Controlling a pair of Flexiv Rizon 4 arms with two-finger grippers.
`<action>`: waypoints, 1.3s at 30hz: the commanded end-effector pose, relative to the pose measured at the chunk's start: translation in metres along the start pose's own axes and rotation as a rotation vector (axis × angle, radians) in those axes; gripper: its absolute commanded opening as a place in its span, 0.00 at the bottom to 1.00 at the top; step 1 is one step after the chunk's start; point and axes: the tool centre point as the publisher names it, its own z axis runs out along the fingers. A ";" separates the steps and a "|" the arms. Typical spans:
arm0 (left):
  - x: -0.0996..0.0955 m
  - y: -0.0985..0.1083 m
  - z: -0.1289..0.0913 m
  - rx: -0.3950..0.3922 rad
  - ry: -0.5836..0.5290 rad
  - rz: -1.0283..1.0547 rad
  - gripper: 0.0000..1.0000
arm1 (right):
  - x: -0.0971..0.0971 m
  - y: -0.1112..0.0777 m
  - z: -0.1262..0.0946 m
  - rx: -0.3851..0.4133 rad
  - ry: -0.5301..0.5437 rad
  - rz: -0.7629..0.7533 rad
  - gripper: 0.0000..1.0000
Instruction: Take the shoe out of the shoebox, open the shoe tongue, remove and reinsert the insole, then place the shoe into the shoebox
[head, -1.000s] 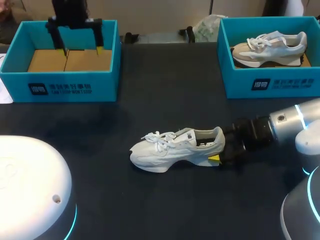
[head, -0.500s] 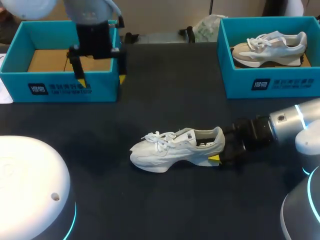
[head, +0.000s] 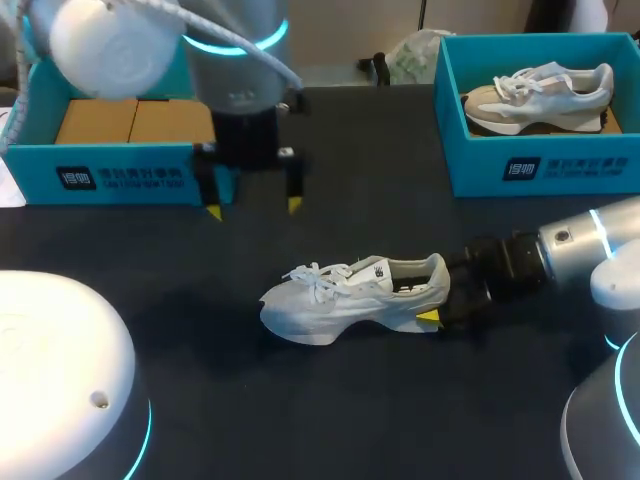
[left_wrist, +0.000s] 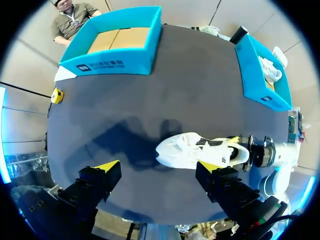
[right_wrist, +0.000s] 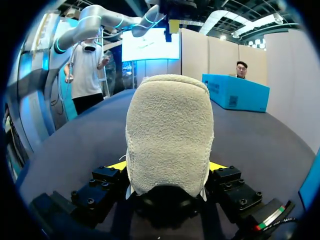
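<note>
At the middle of the table (head: 330, 410), hold the shoe (head: 350, 300) firm with the right gripper (right_wrist: 169, 167), clenched on its heel at 3 o'clock; lower the left gripper (head: 252, 208), spread and empty at 11 o'clock, onto the tongue (head: 376, 268), pulling gently

Dark table (head: 330, 410), 1 white shoe (head: 345, 300) central, left shoebox (head: 120, 178) and right shoebox (head: 545, 165) far back

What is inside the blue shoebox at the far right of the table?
One grey-and-white shoe lies inside the right shoebox. Its near wall and the shoe hide most of the floor.
</note>
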 end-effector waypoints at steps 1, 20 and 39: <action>0.024 0.003 0.016 0.004 -0.007 0.010 1.00 | 0.001 -0.001 0.003 0.004 0.002 0.001 0.00; 0.115 0.012 0.063 -0.003 0.114 0.192 1.00 | 0.001 -0.001 0.003 0.004 0.002 0.001 0.00; 0.155 0.025 0.104 -0.014 0.052 0.241 1.00 | 0.001 -0.001 0.003 0.004 0.002 0.001 0.00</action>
